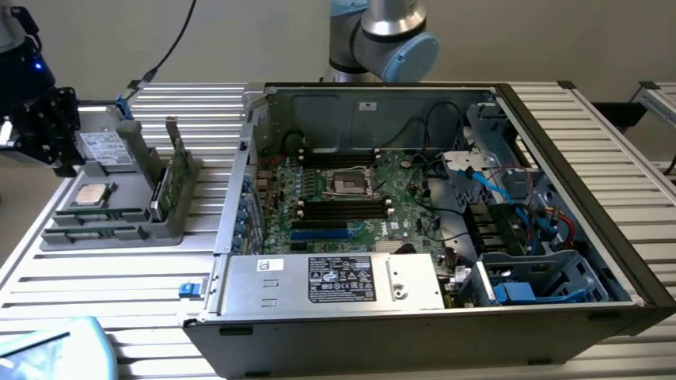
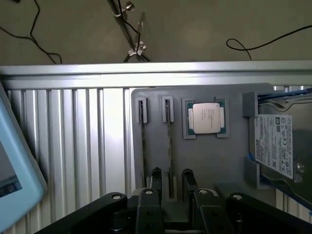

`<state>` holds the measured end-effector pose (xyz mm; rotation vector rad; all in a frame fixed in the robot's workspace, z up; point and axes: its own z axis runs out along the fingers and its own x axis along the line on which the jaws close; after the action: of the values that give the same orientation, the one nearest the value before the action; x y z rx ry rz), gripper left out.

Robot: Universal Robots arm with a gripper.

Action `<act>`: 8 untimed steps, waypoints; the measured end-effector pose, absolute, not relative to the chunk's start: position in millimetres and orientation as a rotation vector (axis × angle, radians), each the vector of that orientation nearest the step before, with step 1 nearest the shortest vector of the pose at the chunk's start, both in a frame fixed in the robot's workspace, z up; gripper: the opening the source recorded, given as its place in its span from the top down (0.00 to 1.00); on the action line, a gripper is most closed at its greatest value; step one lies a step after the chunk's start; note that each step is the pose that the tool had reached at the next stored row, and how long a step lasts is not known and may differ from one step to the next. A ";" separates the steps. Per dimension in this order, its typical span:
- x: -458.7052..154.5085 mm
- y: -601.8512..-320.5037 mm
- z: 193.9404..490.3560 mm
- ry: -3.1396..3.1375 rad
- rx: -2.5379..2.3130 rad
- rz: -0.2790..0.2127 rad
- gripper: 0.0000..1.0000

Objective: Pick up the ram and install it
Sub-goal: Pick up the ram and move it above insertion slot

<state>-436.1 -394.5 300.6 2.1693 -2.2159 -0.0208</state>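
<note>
While the big open computer case (image 1: 423,340) sits on the slatted surface (image 1: 95,317), the grey tray (image 2: 214,161) lies just beside it, carrying a hard drive (image 2: 278,141) at one end. The gripper (image 2: 171,179) hangs over the tray, jaws part open, gripping nothing. The ram (image 2: 169,141) stands on edge in its tray slot, below the two fingers, a second stick (image 2: 143,141) alongside and the square silver chip (image 2: 205,118) next over.
</note>
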 end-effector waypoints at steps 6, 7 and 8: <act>-437.7 -402.5 289.6 -2.199 2.190 -0.025 0.69; -437.8 -404.6 287.8 -2.195 2.193 -0.028 0.69; -437.8 -406.8 285.8 -2.192 2.197 -0.030 0.69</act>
<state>-437.8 -406.8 285.8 2.1974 -2.1917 -0.0304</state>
